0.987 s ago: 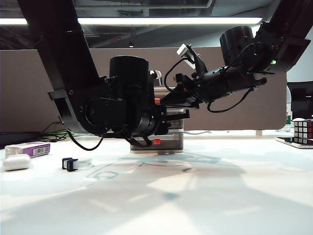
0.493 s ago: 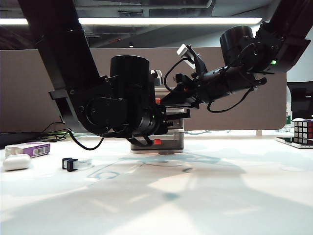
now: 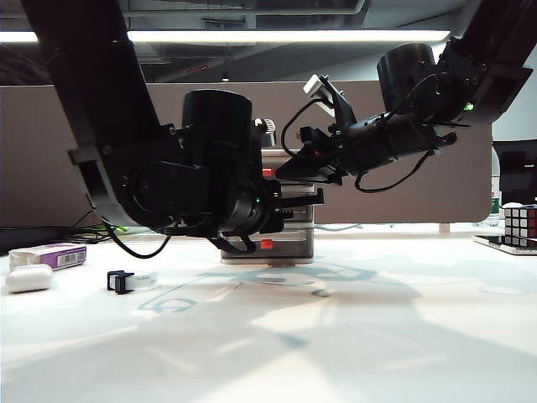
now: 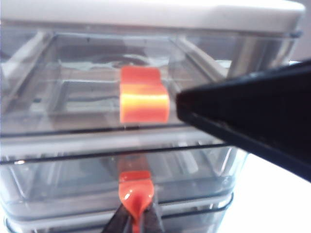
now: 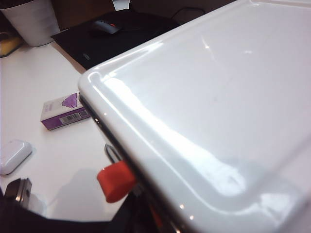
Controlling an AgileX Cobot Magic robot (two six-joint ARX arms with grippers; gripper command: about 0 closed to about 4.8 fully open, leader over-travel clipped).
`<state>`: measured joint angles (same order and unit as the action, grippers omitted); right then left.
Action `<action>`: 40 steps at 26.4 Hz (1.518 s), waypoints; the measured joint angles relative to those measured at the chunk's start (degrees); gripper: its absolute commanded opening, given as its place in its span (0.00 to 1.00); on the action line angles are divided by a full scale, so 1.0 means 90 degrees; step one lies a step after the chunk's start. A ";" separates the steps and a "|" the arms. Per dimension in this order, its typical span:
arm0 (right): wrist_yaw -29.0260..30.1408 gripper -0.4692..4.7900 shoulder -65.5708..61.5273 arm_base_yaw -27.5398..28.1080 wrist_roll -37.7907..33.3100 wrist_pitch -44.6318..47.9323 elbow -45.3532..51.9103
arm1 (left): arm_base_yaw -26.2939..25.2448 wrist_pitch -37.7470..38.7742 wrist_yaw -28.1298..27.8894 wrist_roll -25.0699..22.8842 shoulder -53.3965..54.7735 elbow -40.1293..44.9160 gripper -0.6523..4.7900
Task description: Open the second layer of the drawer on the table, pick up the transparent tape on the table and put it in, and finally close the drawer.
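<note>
At the centre of the white table [image 3: 403, 336], the left gripper [image 4: 137, 221] pinches the red tab [image 4: 136, 194] of the second layer [image 4: 73, 182], its two dark fingertips clamped tight on either side of the thin plastic handle. The drawer [image 3: 289, 239], a light grey three-tier unit with smoky translucent trays, looks light and rigid; a firm tug could likely drag the whole unit forward rather than slide the tray out. The right gripper [image 3: 317, 168] rests over the glossy grey lid [image 5: 218, 107], apparently to steady it, though whether it presses on the lid cannot be told from these views; its jaws are shut on nothing. The tab is small, smooth and probably slippery, so the hold belongs squarely across its flat faces, pulled straight out. The top tray's red tab [image 4: 144, 94] hangs free above. The transparent tape [image 3: 130, 281] lies on the table well to the left of the unit, untouched: a clear, hard, lightweight roll with a black cutter clip, best taken across the rim or by the clip. Beyond it lie a purple-and-white box [image 3: 52, 254] and a white rounded case [image 3: 28, 278]. A Rubik's cube [image 3: 520, 225] sits at the table's far right edge.
</note>
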<state>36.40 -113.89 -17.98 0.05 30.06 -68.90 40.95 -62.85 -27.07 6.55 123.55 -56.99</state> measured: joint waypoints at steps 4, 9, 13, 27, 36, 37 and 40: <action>-0.0022 0.08 0.0000 -0.0007 0.0000 0.0029 0.0000 | 0.0080 0.0051 0.0002 0.0134 -0.0219 0.0267 0.11; -0.0066 0.08 0.0000 -0.0010 0.0000 0.0041 0.0000 | 0.0233 0.0151 -0.0041 0.0231 -0.0444 0.0549 0.11; -0.0107 0.08 0.0000 -0.0010 -0.0002 0.0046 -0.0007 | 0.0355 0.0393 -0.0066 0.0444 -0.0651 0.0750 0.11; -0.0090 0.08 -0.0005 -0.0019 -0.0022 0.0027 -0.0056 | 0.0826 0.0444 -0.0328 0.0826 -0.1294 0.1739 0.11; -0.0095 0.08 -0.0007 -0.0019 -0.0024 0.0024 -0.0063 | 0.0993 0.0862 -0.0294 0.0826 -0.1775 0.2081 0.28; -0.0092 0.08 -0.0007 -0.0019 -0.0024 0.0024 -0.0063 | 0.0991 0.0874 -0.0243 0.0831 -0.1773 0.2081 0.39; -0.0124 0.08 -0.0007 -0.0019 -0.0032 0.0027 -0.0066 | 0.0967 0.1076 0.0090 0.0828 -0.1773 0.2091 0.57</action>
<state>35.29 -113.95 -18.15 -0.23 30.30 -69.49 49.65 -53.17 -26.26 14.00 107.59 -38.17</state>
